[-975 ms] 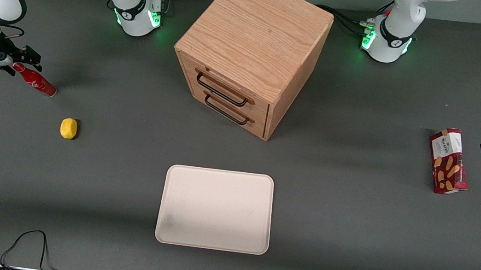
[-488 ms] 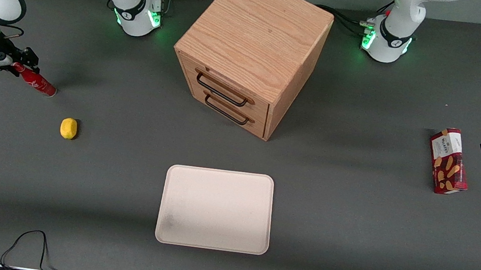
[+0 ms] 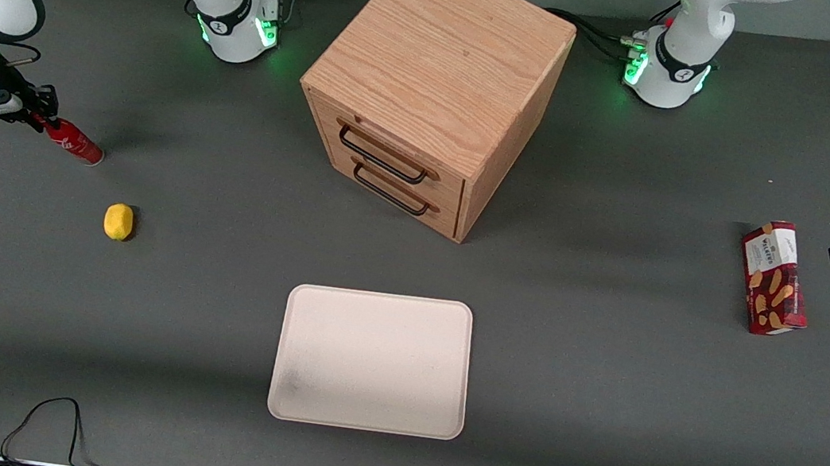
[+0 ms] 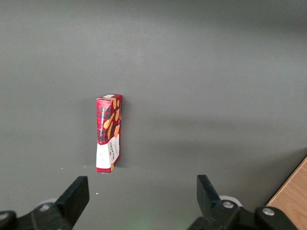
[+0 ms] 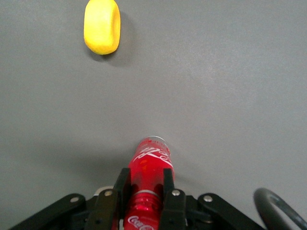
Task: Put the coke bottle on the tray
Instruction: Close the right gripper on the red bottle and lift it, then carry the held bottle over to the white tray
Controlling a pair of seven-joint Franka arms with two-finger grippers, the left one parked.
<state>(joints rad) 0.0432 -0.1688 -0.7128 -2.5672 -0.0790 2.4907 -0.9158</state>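
Front view: the gripper [image 3: 37, 117] hangs low over the desk [image 3: 564, 381] at the working arm's end, close to that end's edge. Its fingers are closed on the neck end of the coke bottle [image 3: 74, 142], which is upright, with its base pointing down toward the desk. Whether the base touches the desk cannot be told. A small yellow lemon [image 3: 118, 221] lies on the desk nearer to the front camera than the bottle, apart from it. The tray [image 3: 372, 361] lies flat near the middle of the desk's front edge, well apart from the bottle, with nothing on it. A wooden cabinet [image 3: 434, 91] with two black-handled drawers stands farther from the camera than the tray. A red snack box [image 3: 774, 278] lies toward the parked arm's end of the desk.

Left wrist view: the snack box [image 4: 109, 139] lies alone on the grey desk [image 4: 216, 72], and a corner of the cabinet [image 4: 292, 201] shows.

Right wrist view: the gripper [image 5: 146, 194] has its two black fingers [image 5: 169, 184] pressed against either side of the bottle [image 5: 151, 160], near where the body narrows to the neck. White script runs along the red body. The lemon [image 5: 101, 26] sits on the desk [image 5: 230, 86], well clear of the bottle's base
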